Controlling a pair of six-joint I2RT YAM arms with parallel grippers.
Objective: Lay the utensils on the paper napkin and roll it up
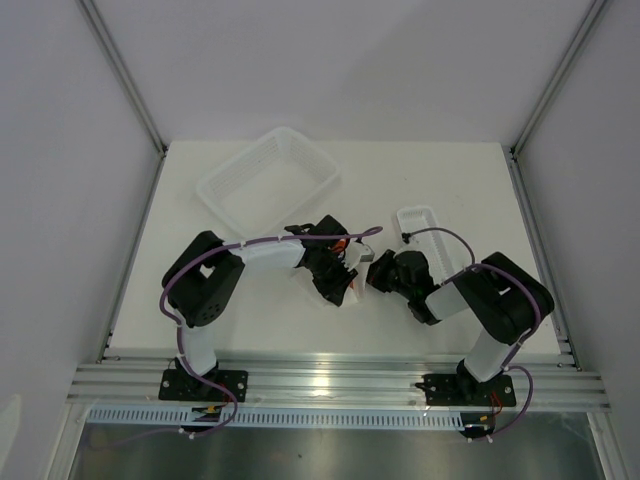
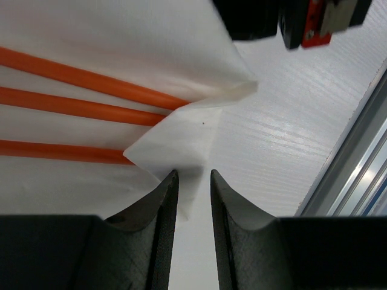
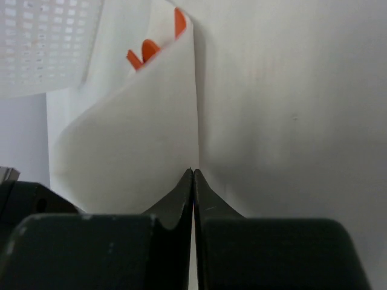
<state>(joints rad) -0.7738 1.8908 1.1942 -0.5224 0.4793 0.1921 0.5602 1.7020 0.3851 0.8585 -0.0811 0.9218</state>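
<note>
Three slim orange-red utensils (image 2: 78, 109) lie side by side on the paper napkin (image 2: 151, 36), and a folded flap of it covers their ends. My left gripper (image 2: 193, 178) is open by a narrow gap, with a napkin corner lying beneath its tips. In the right wrist view the napkin (image 3: 133, 151) rises as a flap, with orange utensil tips (image 3: 145, 51) peeking over its top. My right gripper (image 3: 193, 171) is shut on the flap's edge. From above, the left gripper (image 1: 340, 262) and right gripper (image 1: 372, 268) meet over the napkin (image 1: 338, 292) at mid-table.
A large white mesh basket (image 1: 225, 190) stands behind the left gripper. A narrow white plastic tray (image 1: 418, 215) sits behind the right gripper. An aluminium rail (image 2: 357, 169) runs along the table's near edge. White walls close the sides.
</note>
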